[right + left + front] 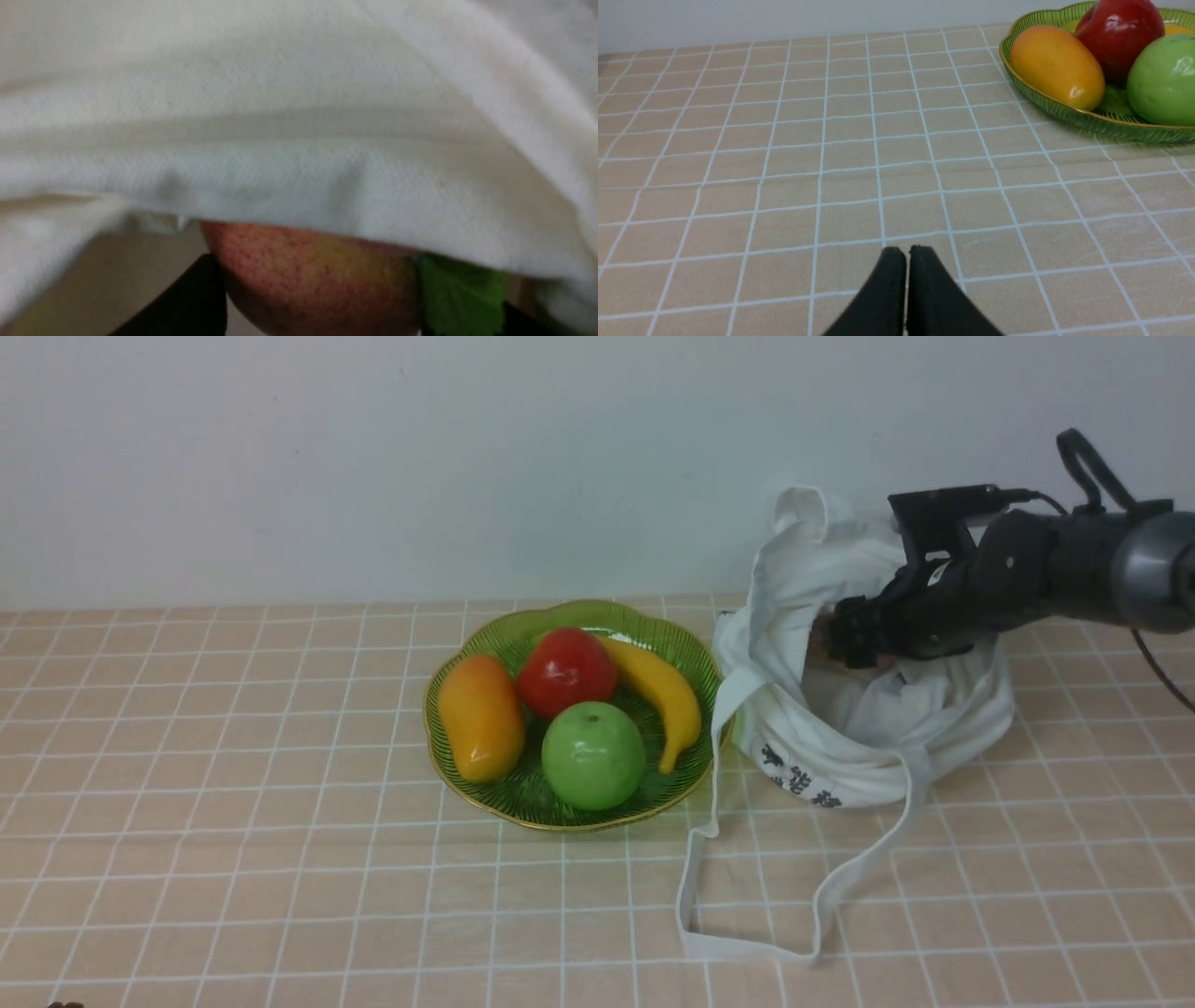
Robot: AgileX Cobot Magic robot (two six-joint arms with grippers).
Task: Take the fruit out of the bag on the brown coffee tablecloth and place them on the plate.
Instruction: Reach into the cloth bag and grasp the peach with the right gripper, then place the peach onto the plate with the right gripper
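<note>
The white bag [859, 728] slumps on the brown coffee tablecloth [233, 803], right of the green plate [467, 644]. My right gripper [840, 639] reaches into the bag's mouth. Under a fold of the bag [299, 116], the pink-red fruit [308, 275] with its green leaf [458, 294] lies between the jaws of my right gripper [355, 303]. One black finger [196, 298] touches its side and the other meets the leaf. My left gripper [906, 261] hovers shut over bare cloth, left of the plate [1064, 112].
The plate holds an orange mango [481, 717], a glossy red fruit [566, 672], a green apple [594, 754] and a banana [665, 695]. The bag's long straps [747, 933] trail forward over the cloth. A white wall stands behind the table.
</note>
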